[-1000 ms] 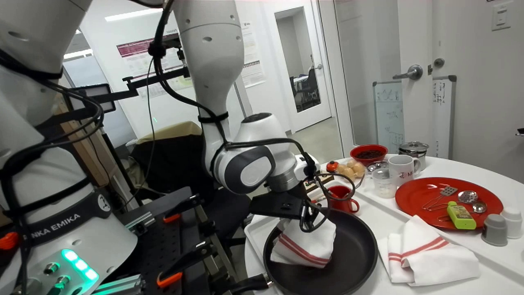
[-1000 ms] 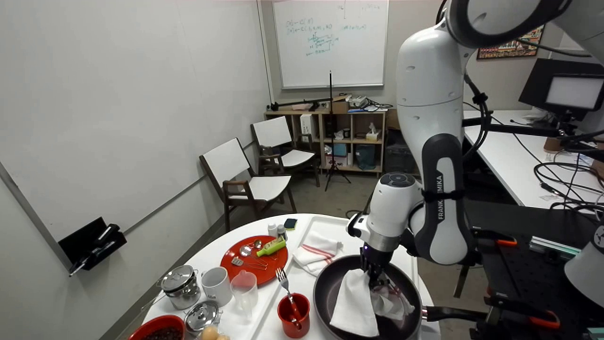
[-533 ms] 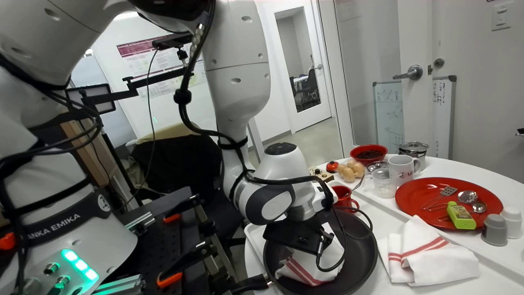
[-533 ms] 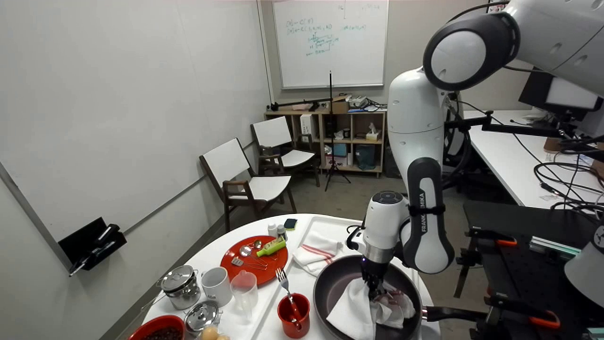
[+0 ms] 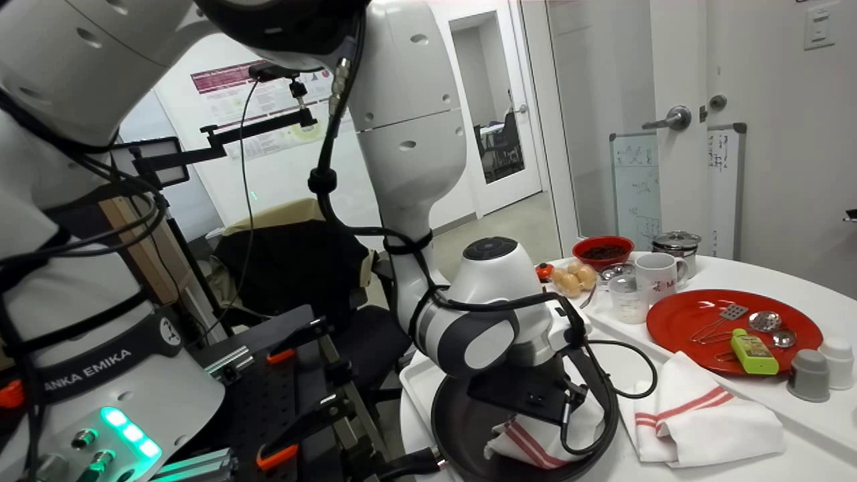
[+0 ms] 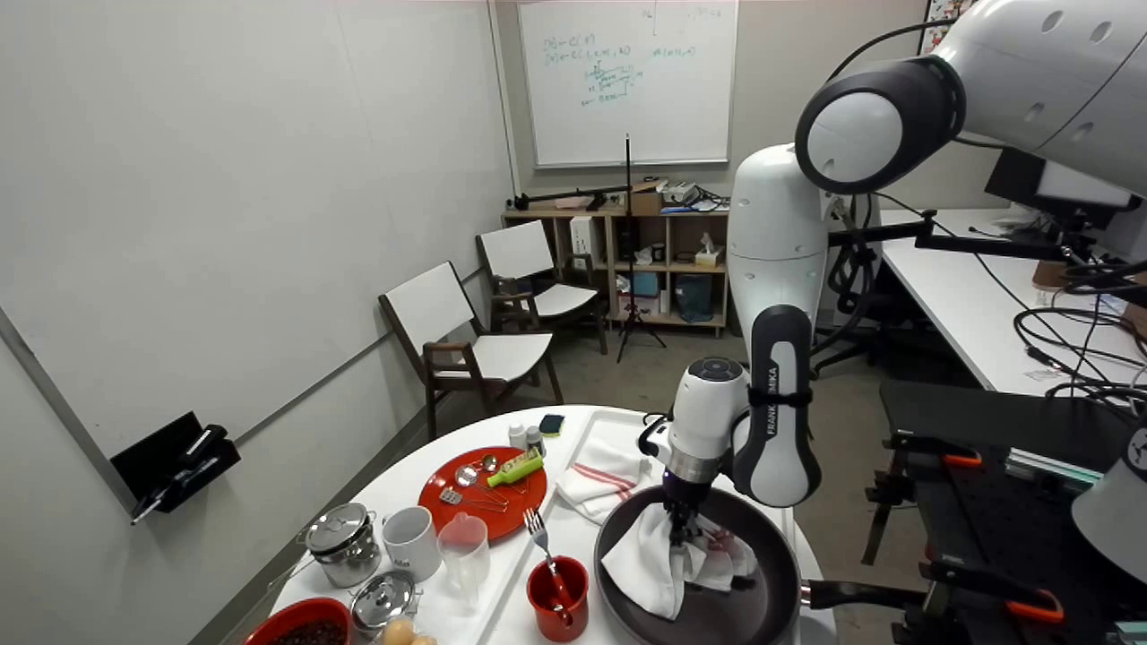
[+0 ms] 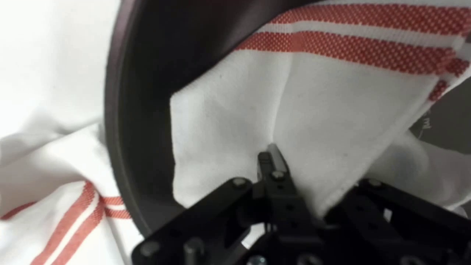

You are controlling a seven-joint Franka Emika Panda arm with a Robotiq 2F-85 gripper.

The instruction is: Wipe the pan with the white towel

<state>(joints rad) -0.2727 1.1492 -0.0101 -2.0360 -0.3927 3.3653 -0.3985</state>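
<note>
Gripper [image 6: 679, 536] clamped on white towel [image 7: 228, 129], which is bunched in pan [image 6: 730, 618]. Pan's on wht tray [image 6: 515, 620], on counter [image 5: 833, 314]. 2nd towel [image 5: 716, 428] just beside pan; red plate [image 5: 689, 314] w/ utensils [image 5: 764, 321] farther; mug [image 5: 655, 276] & lidded pot [image 5: 676, 244] beyond, in ext. view.

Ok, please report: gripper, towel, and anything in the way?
Gripper shut on towel; towel inside pan; folded cloth close beside pan, probably not in the way.
</note>
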